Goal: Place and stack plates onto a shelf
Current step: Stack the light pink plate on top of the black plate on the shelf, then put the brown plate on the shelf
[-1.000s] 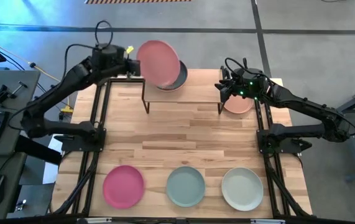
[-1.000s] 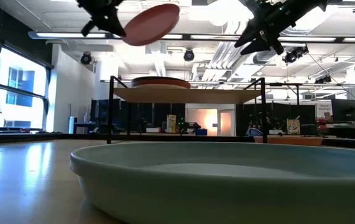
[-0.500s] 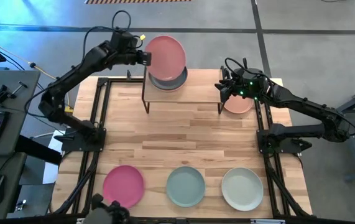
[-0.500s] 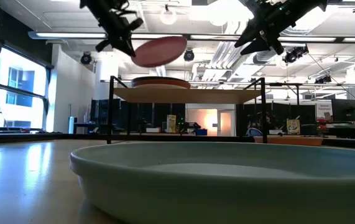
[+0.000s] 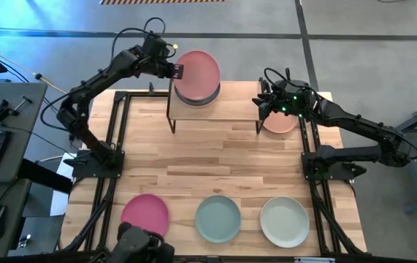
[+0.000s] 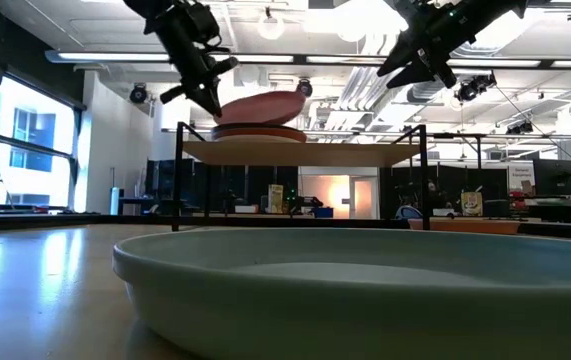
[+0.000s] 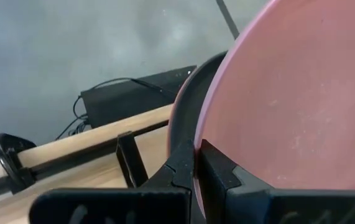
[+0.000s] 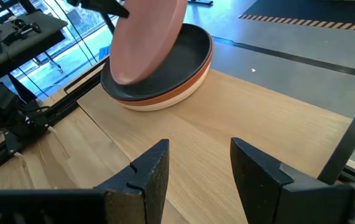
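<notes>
Three plates in front, one shelf, one stack

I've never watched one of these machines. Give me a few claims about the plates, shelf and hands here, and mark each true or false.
1. The left hand grips a round pink plate by its rim. True.
2. That plate lies flat on the stack. False: it is tilted above the charcoal plate.
3. The right hand holds a plate. False: it is open and empty, over the small wooden shelf.
4. Three plates lie along the table's near edge: magenta, pale teal, off-white. True.
</notes>
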You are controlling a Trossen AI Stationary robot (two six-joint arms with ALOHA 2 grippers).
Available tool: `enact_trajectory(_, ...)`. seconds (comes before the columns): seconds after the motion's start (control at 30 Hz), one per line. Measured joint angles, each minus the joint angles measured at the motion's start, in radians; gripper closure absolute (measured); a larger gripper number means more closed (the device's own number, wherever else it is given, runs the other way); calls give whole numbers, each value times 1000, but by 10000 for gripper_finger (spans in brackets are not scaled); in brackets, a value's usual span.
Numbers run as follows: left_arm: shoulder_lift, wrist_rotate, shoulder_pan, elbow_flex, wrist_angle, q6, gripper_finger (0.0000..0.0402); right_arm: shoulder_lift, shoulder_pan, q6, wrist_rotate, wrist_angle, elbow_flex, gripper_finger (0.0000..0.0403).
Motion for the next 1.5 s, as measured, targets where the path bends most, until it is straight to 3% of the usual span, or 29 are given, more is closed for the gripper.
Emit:
enact_trajectory(0.63,13,-14,7,0,-55,0,397,0,0,3,0,0,0,251)
enact_trajectory(1.5,-22,42,7,-2,-90,48,314,-1,0,-8,0,0,0,251)
